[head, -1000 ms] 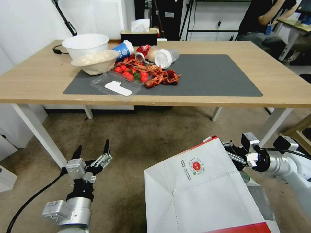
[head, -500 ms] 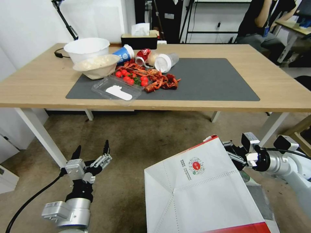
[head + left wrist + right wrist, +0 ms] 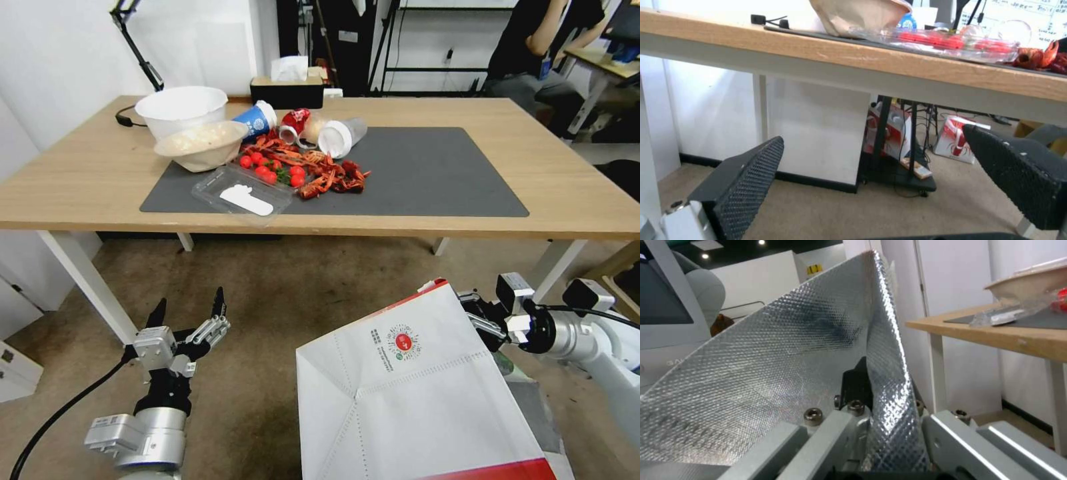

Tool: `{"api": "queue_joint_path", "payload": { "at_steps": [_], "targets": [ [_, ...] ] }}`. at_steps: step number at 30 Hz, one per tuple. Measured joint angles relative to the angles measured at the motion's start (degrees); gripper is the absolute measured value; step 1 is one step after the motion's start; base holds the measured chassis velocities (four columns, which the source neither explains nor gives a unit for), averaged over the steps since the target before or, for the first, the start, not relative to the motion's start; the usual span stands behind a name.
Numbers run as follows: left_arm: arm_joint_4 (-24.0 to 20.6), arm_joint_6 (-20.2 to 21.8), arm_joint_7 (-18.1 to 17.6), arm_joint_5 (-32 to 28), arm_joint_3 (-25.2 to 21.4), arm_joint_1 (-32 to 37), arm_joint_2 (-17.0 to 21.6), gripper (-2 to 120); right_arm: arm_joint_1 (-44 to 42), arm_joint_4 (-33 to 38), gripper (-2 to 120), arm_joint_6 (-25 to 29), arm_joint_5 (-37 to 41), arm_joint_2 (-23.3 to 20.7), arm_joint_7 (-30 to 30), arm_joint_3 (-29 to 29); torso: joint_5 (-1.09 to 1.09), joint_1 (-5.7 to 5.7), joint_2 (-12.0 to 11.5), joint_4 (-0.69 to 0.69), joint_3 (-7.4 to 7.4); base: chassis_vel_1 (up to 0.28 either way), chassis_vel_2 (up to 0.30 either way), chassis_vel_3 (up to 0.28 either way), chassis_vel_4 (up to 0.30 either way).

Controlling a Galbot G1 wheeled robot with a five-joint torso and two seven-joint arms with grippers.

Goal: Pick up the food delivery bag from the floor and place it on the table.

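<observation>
Right end effector clamped on bag rim only; thin foil wall could tear or slip while lifting to desk. Left end effector open, idle.

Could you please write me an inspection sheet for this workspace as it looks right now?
Surface: table, light wood, dark grey mat with its right half bare.
Job's things: food delivery bag tilted, low beside the table, above the floor.
Clutter: two bowls, tipped cups, crayfish, tomatoes and a clear tray on the mat's left half.
Grippers: right claw shut on the bag's top edge; left claw open, empty, low over the floor.
Cables: black cable at the table's far left; black cable along the left arm.
Surroundings: tissue box at the far edge.
</observation>
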Motion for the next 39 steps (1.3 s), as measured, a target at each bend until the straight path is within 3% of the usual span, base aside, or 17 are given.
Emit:
{"api": "queue_joint_path", "payload": {
  "at_steps": [39],
  "targets": [
    [-0.28, 0.09, -0.03, -0.1, -0.06, 0.09, 0.43, 100, -1.02, 1.38, 0, -0.01, 0.1, 0.03, -0.02, 0.68, 0.0, 3.76, 9.38, 0.0, 5.62, 0.0, 0.0, 0.0, 0.0]
  ]
}}
